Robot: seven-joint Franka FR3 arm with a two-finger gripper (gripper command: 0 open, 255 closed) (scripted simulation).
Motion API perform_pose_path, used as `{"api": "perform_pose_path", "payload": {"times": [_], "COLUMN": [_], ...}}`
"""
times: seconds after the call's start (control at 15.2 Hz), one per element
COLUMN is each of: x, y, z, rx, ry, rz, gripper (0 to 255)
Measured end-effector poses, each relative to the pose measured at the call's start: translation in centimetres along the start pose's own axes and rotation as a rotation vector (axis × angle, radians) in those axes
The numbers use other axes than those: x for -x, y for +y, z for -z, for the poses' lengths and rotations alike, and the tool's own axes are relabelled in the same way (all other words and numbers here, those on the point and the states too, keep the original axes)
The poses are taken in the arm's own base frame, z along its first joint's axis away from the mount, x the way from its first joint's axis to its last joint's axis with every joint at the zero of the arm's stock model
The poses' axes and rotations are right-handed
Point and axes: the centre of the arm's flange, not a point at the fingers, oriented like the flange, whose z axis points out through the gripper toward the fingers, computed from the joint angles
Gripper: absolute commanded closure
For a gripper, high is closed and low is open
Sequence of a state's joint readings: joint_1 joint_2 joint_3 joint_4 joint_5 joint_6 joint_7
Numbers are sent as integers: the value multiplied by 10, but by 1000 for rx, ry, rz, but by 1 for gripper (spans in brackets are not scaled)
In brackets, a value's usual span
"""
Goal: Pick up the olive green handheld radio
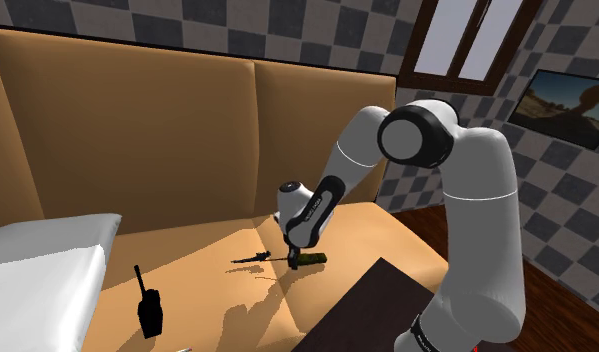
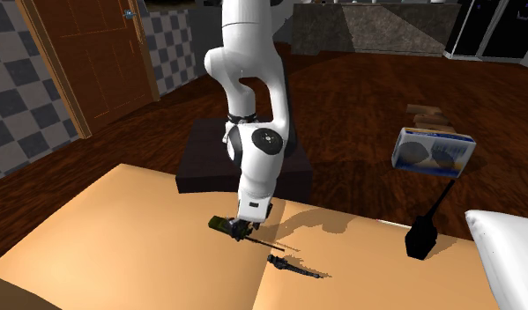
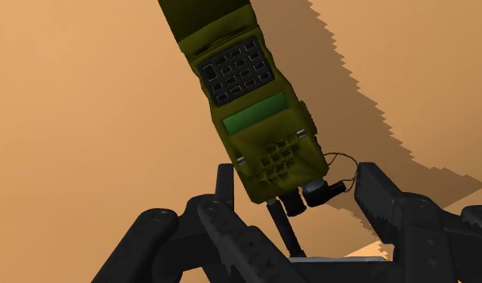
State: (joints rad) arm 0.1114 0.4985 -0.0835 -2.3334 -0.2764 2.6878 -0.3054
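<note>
Gripper [image 3: 299, 205] wide open, set low astride the knob-and-antenna end of the olive green handheld radio [image 3: 251, 96]; no finger contact evident. Radio flat on the tan sofa seat [image 1: 197, 275], near the edge facing the stand. Approach judged complete; closing and lifting not yet done. Black handheld radio [image 1: 150, 312] and white pillow [image 1: 42, 265] well apart from the gripper.

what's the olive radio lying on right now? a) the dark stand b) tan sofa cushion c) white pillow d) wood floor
b: the olive green radio lies flat on the tan sofa cushion, with the open gripper right over its knob end.
</note>
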Motion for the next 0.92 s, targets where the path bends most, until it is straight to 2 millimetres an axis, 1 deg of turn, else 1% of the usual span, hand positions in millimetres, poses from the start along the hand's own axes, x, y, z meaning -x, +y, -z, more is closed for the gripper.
{"api": "perform_pose_path", "payload": {"times": [0.92], "x": [13], "y": [5], "z": [69], "rx": [0], "ry": [0], "rz": [-1], "gripper": [255]}}
